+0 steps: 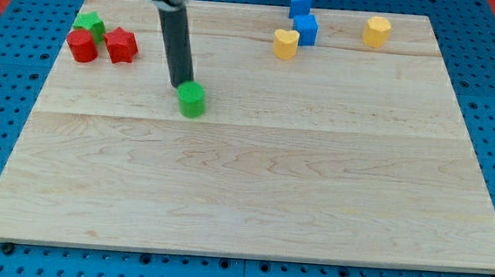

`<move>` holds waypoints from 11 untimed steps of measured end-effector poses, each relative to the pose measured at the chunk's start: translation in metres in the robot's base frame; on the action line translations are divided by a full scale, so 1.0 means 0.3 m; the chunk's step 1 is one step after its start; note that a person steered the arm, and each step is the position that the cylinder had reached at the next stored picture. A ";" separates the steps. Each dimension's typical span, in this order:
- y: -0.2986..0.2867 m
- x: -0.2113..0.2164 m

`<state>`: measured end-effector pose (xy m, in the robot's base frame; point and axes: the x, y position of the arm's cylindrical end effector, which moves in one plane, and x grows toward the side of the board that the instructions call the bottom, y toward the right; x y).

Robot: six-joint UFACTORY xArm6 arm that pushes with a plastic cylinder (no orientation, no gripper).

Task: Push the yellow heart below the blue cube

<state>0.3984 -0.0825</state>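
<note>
- The yellow heart (pixel 285 43) sits near the view's top, right of centre, touching or very nearly touching the lower left side of the blue cube (pixel 305 28). It is beside the cube and slightly lower, so I'd say it has not reached its place under the cube.
- A second blue block (pixel 300 2) lies just above the cube at the board's top edge, and another yellow block (pixel 376 31), rounder in shape, stands apart to the view's right.
- My tip (pixel 184 85) is well away from all that, moving at the top of a green block (pixel 192 100) left of centre, seemingly touching it.
- The dark rod leans slightly, its upper end toward the view's top left.
- There is no claw on this arm, so nothing is grasped.
- Far left, two red blocks (pixel 83 47) (pixel 121 45) and a green one (pixel 89 24) huddle together.
- To my eye, the tip must travel right before pushing the heart.
</note>
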 end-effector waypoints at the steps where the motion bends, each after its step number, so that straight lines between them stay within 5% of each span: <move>1: 0.347 0.005; 2: 0.678 -0.061; 3: 0.629 -0.180; 5: 0.151 -0.332; 7: 0.201 -0.473; 9: 0.439 -0.374; 11: 0.416 -0.235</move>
